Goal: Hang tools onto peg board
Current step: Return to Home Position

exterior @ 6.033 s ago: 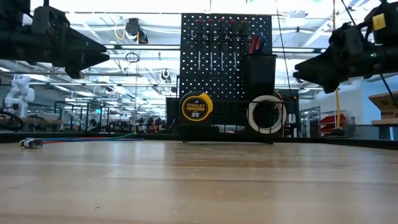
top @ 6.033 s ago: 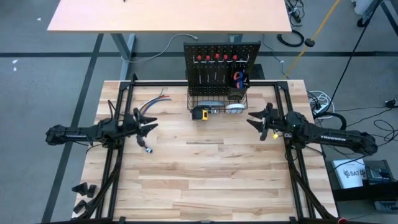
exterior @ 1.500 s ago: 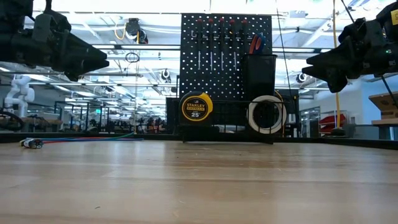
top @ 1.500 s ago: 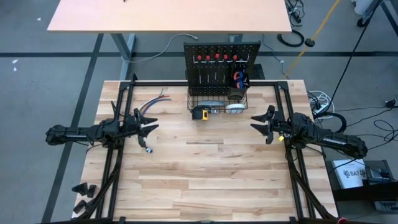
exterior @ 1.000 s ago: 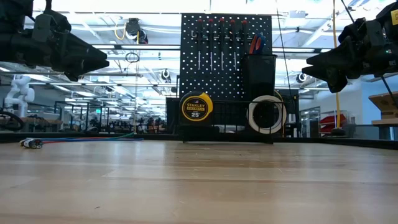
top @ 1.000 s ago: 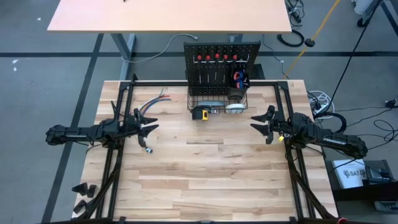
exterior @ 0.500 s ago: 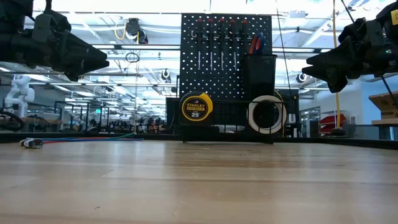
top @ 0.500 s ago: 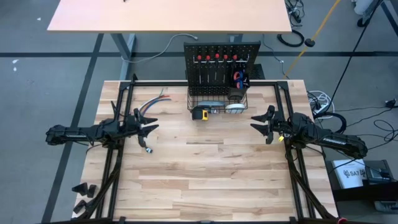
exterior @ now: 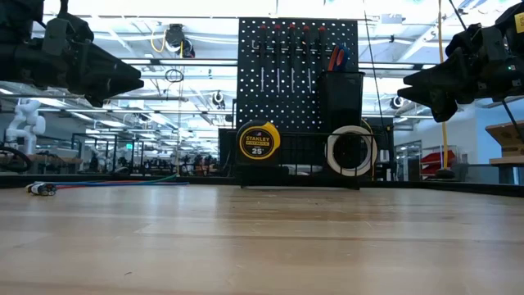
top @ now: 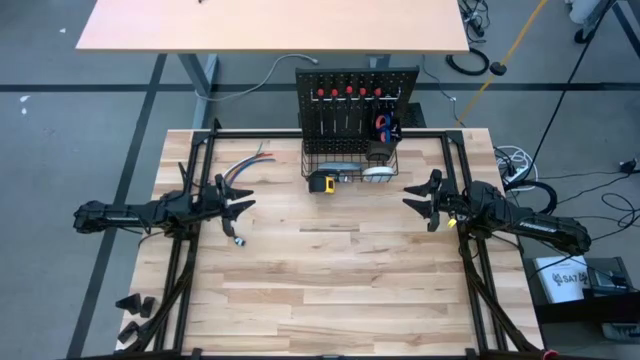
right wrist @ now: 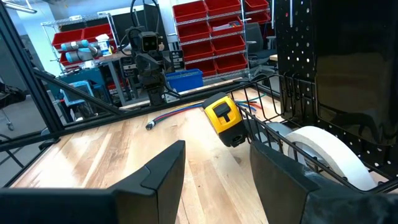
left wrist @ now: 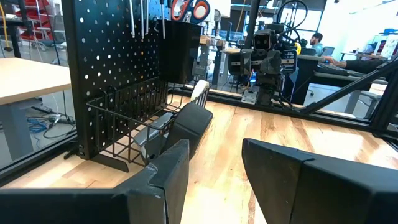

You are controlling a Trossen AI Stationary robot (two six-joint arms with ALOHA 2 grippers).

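Black right claw [top: 414, 200] has pulled back; it and left claw [top: 243, 204] gape empty.

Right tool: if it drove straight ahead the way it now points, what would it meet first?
Probably the yellow tape measure, almost dead ahead, at the front of the wire basket. The open right tool hangs above the tabletop, though, so it might pass over it; height is unclear.

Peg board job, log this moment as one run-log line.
left gripper: open, empty, table left | right gripper: open, empty, table right | peg board: screwdrivers hanging, tape measure on basket front
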